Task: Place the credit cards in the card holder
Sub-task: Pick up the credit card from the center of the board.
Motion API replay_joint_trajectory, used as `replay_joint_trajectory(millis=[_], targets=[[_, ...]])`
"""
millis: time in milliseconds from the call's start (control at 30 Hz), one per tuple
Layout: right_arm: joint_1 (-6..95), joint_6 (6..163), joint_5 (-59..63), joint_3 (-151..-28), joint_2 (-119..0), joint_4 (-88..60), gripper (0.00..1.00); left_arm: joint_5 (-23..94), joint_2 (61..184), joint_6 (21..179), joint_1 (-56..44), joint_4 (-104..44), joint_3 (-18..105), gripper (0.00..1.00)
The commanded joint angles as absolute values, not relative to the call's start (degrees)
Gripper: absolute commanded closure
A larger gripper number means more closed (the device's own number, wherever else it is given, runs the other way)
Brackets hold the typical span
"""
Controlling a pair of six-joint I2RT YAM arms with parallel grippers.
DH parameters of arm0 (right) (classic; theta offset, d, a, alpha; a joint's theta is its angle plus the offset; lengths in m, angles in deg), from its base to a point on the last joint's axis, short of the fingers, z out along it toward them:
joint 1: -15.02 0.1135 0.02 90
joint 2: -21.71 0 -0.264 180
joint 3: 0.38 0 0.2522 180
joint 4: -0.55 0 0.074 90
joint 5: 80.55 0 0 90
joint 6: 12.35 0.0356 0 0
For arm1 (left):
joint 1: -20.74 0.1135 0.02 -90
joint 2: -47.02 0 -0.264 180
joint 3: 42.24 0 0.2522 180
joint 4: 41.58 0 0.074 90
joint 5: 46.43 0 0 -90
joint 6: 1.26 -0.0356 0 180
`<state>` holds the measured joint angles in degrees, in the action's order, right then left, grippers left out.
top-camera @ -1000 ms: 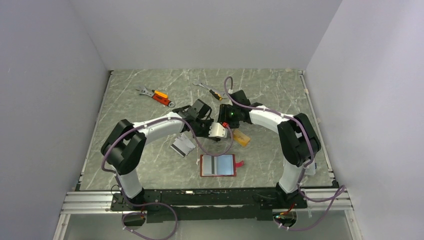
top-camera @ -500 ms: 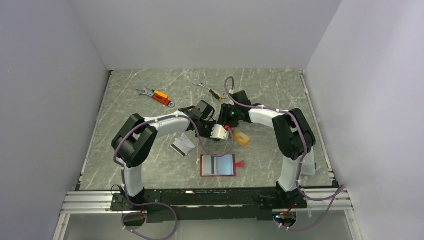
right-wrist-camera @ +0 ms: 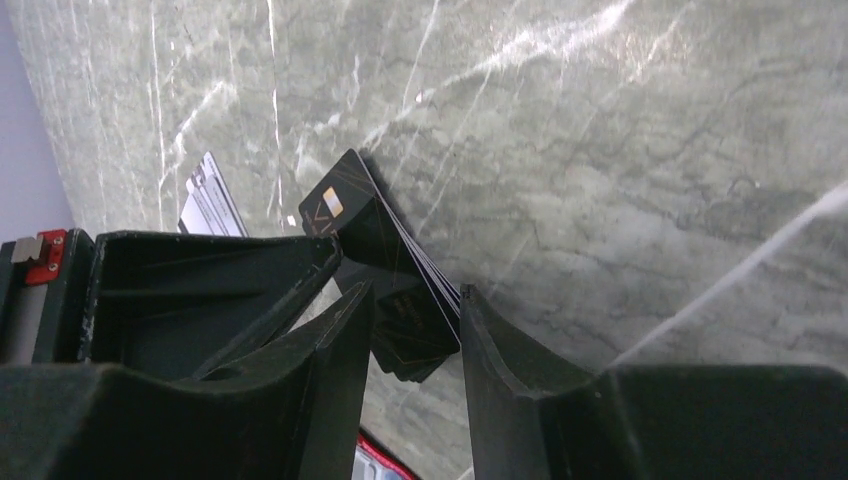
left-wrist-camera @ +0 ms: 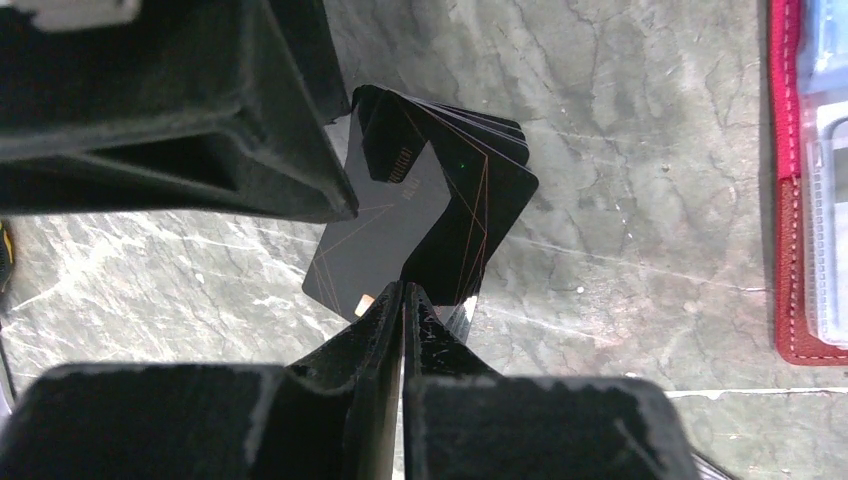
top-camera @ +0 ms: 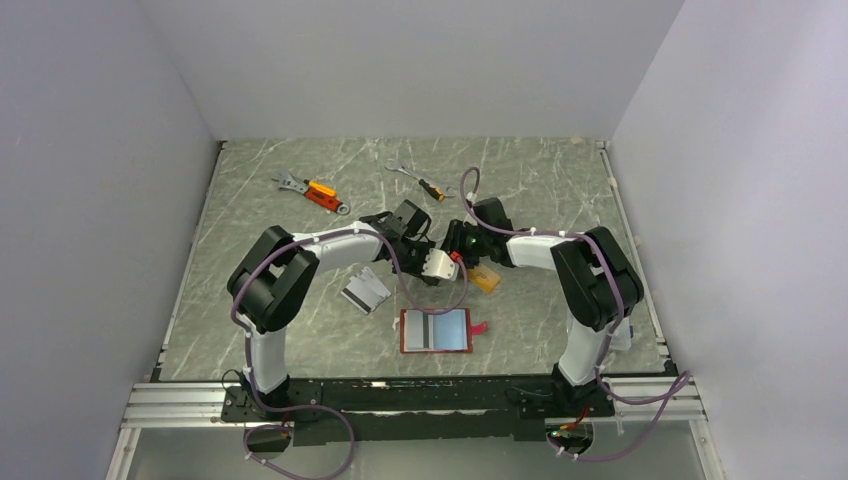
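From above: wallet lying open at near centre, silver cards far-left of it, orange card far-right. From left wrist: left gripper pinched shut on edge of fanned black cards. From right wrist: right gripper straddling that fan; firm grip hard to judge.

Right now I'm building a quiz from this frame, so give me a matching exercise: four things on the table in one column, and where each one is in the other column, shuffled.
Things
1. black cards
2. card holder
3. silver-grey cards
4. orange-handled wrench

Places
A. far side of the table
B. pinched in the left gripper
C. lying open by the table's near edge
D. lying loose, just left of the holder

Pairs: 1-B, 2-C, 3-D, 4-A
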<state>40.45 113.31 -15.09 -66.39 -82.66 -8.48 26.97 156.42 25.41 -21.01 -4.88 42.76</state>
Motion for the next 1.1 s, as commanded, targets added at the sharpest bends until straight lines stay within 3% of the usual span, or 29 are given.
replay_joint_trajectory(millis=[0,300,833,1067], targets=[[40.4,113.5,-12.3,-63.7,-81.0,-11.4,0.60,25.8,156.5,27.0,-20.6,-3.4,45.7,0.90],[40.2,111.0,-11.4,-66.7,-82.0,-14.4,0.62,22.9,149.0,28.4,-18.5,0.3,44.7,0.86],[44.7,119.0,-15.3,-59.1,-79.9,-6.9,0.65,24.9,152.1,25.1,-18.5,-2.2,40.4,0.88],[42.0,115.8,-14.2,-62.0,-79.2,-11.2,0.62,23.9,151.5,25.4,-18.5,-1.4,39.8,0.90]])
